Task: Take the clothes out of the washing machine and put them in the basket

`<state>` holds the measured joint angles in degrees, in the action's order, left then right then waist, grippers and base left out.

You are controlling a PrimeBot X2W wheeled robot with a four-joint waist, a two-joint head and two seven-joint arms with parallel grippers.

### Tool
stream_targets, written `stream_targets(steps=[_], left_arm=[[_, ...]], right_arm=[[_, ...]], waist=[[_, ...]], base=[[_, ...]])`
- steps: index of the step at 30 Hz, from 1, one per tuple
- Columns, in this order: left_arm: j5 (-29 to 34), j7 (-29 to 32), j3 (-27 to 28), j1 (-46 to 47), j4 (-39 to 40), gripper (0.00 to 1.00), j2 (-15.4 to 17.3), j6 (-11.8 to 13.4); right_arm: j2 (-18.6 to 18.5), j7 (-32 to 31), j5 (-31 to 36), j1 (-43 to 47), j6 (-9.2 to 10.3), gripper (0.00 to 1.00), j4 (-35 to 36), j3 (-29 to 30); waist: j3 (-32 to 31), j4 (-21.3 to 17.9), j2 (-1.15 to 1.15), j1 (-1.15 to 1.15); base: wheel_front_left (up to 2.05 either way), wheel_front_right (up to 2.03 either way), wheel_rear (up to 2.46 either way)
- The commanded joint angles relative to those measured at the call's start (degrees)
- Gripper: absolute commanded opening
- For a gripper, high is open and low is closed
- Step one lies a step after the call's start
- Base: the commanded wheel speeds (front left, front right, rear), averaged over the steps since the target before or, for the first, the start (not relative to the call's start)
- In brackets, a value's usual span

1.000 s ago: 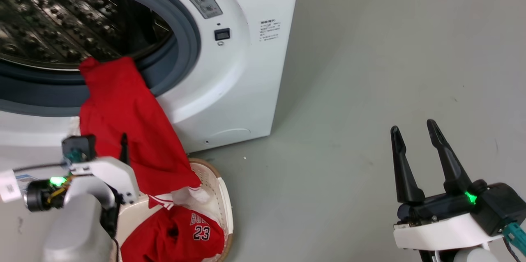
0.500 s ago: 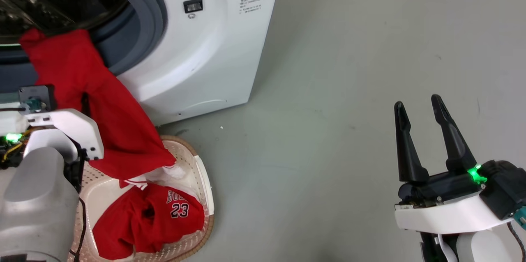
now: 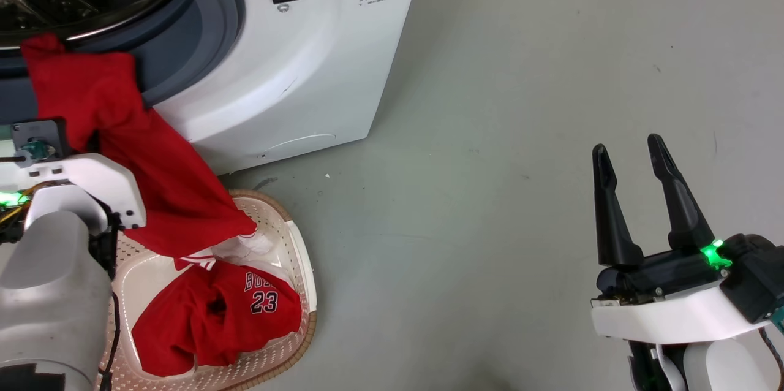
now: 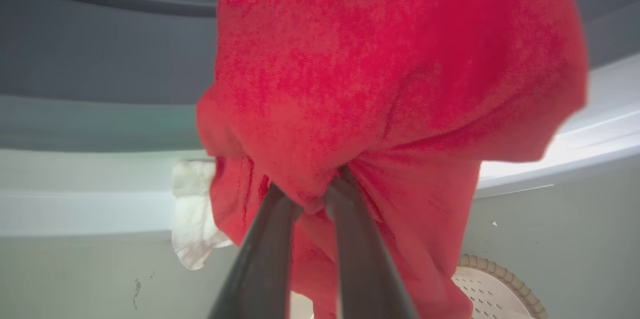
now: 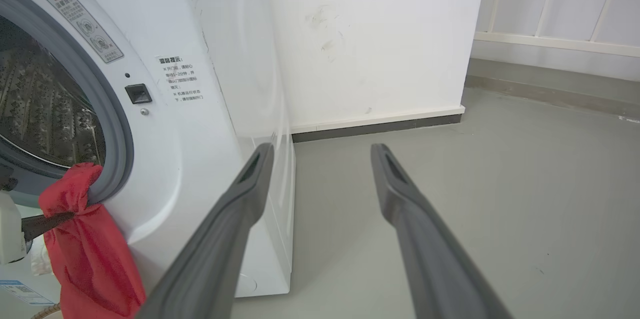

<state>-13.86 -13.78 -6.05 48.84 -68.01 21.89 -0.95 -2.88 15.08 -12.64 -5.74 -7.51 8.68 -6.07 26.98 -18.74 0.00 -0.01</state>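
A red garment (image 3: 153, 182) of the clothes hangs from the grey seal of the white washing machine (image 3: 294, 72) down onto the basket (image 3: 300, 256). In the left wrist view my left gripper (image 4: 311, 188) is shut on a bunched fold of this red garment (image 4: 390, 74). The head view shows its white wrist housing (image 3: 86, 182) against the cloth, hiding the fingers. A red jersey (image 3: 214, 311) numbered 23 lies in the cream basket. Off to the right over the floor, my right gripper (image 3: 631, 152) is open and holds nothing; it is also open in its own view (image 5: 322, 151).
The machine's drum (image 5: 45, 109) stands open, its lower rim crossed by the red garment (image 5: 85, 239). Grey floor (image 3: 490, 133) stretches to the right of the machine. A white wall with a dark skirting (image 5: 375, 126) stands behind. The basket rim (image 4: 505, 279) shows below the cloth.
The head camera has shifted, so the machine and basket sit further left in the picture. The left gripper has closed on the red garment, its fold now more bunched. The right gripper stays open.
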Motion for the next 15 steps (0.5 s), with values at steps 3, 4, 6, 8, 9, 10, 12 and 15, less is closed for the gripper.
stream_targets(steps=[3,4,6,8,9,10,12,15], left_arm=[[-0.22,-0.47,-0.38,2.83,-0.07,0.0,-0.45,-0.5],[-0.27,-0.64,-0.46,2.66,-0.36,0.0,-0.47,-0.63],[-0.4,-0.9,-0.64,2.14,-0.93,0.0,-0.75,-0.77],[-0.47,-1.04,-0.8,1.57,-1.26,0.0,-1.12,-0.84],[-0.51,-1.17,-0.86,1.22,-1.4,0.0,-1.31,-0.92],[-0.65,-1.27,-0.91,0.89,-1.55,0.0,-1.51,-1.0],[-0.9,-1.36,-0.96,0.08,-1.69,0.0,-1.93,-1.13],[-1.0,-1.37,-1.12,-1.42,-1.51,0.0,-2.64,-1.21]], right_arm=[[0.01,0.13,-0.07,-0.85,0.04,1.0,-0.19,0.09],[0.0,0.13,0.02,-0.86,0.04,1.0,-0.19,0.08],[0.01,0.13,0.29,-0.74,0.04,1.0,-0.32,0.1],[0.01,0.13,0.37,-0.57,0.04,1.0,-0.44,0.14],[0.0,0.13,0.42,-0.41,0.04,1.0,-0.52,0.14],[0.0,0.13,0.54,-0.21,0.04,1.0,-0.62,0.12],[0.01,0.13,0.82,0.25,0.04,1.0,-0.87,0.11],[0.01,0.13,1.2,0.92,0.04,1.0,-1.21,-0.05]], waist=[[-0.39,0.39,0.0,0.01],[-0.55,0.5,0.0,0.01],[-0.96,0.71,0.0,0.01],[-1.53,0.94,0.0,0.01],[-1.86,1.05,0.0,0.01],[-2.26,1.17,0.0,0.01],[-3.16,1.44,0.0,0.01],[-4.9,1.83,0.0,0.01]], base=[[0.0,0.0,0.0],[0.0,0.0,0.0],[0.0,0.0,0.0],[0.0,0.0,0.0],[0.0,0.0,0.0],[0.0,0.0,0.0],[0.0,0.0,0.0],[0.0,0.0,0.0]])
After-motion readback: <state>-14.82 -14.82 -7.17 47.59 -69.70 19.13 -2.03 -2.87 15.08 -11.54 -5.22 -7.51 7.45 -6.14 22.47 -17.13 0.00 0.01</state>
